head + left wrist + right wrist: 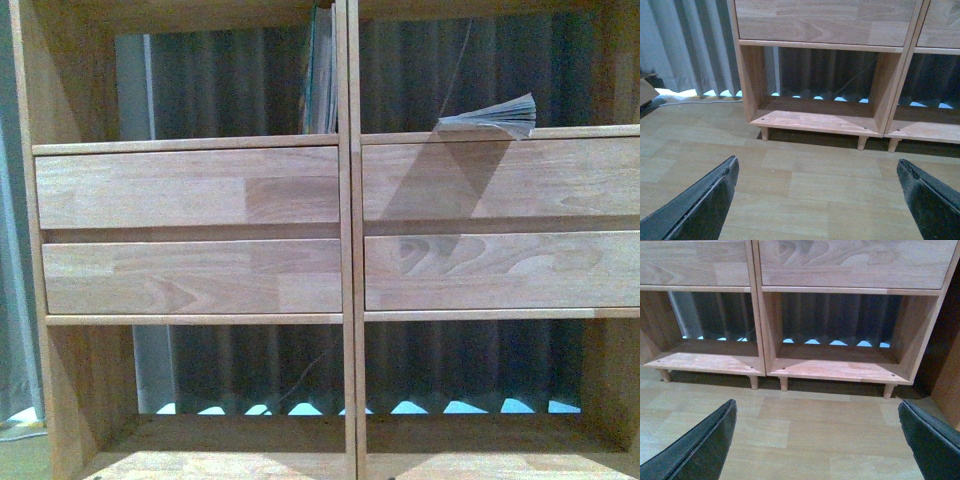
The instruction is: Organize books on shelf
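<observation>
The light-wood shelf (345, 230) fills the front view, with two columns and four drawer fronts. Several thin books with teal-green spines (322, 70) stand upright in the upper left compartment against the centre divider. One book (495, 116) lies flat in the upper right compartment, pages fanned toward me. Neither arm shows in the front view. My left gripper (817, 172) is open and empty above the floor before the shelf's (815, 120) lower left compartment. My right gripper (817, 412) is open and empty above the floor before the shelf's (835, 370) lower compartments.
A grey curtain (695, 45) hangs behind and left of the shelf. The wood floor (805, 185) lies under both grippers. The shelf stands on short round legs (886, 390). A dark brown object (646, 92) sits on the floor at the left.
</observation>
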